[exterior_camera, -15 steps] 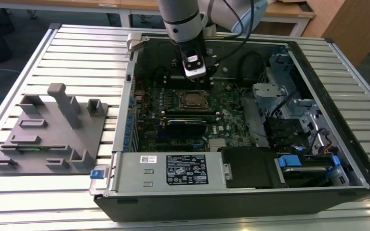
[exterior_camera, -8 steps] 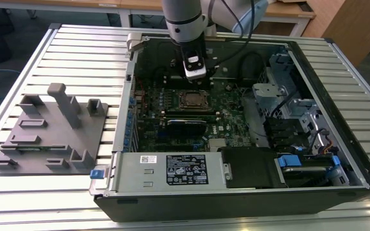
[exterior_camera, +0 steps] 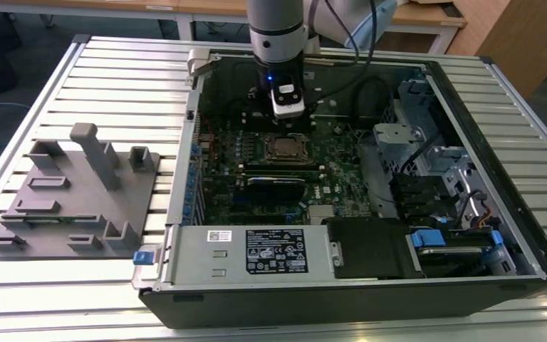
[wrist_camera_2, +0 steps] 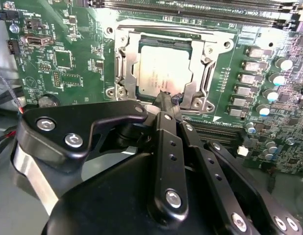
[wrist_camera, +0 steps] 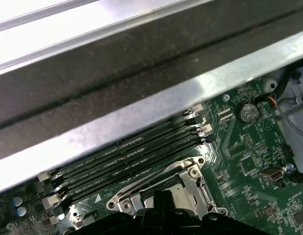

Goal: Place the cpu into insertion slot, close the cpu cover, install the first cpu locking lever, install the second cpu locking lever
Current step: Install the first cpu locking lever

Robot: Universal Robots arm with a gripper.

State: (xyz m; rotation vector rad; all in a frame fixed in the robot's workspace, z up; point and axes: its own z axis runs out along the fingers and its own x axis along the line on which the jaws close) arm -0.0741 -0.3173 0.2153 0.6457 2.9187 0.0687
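Hand (wrist_camera_2: 164, 100) pressed together, fingertips meeting in a point right at the near edge of the slot (wrist_camera_2: 164, 68), touching or almost touching the metal there; contact itself hard to tell. Just past the tips, cpu (wrist_camera_2: 164, 66) seated flat in the slot, pale face up, framed by the cover (wrist_camera_2: 123, 68) lying down around it, cut-out showing the chip. Beyond the slot, long black memory slots (wrist_camera_2: 190, 7) running across the green board (wrist_camera_2: 58, 58); seen too in the first wrist view, between the socket frame (wrist_camera: 186, 178) and the case wall (wrist_camera: 141, 112). In the exterior view, hand (exterior_camera: 289, 121) hanging straight down inside the open case (exterior_camera: 501, 235), slot (exterior_camera: 284, 148) just below it. Farther off, on the slatted table (exterior_camera: 112, 78), grey fixture block (exterior_camera: 74, 196) well apart from the hand, outside the case.
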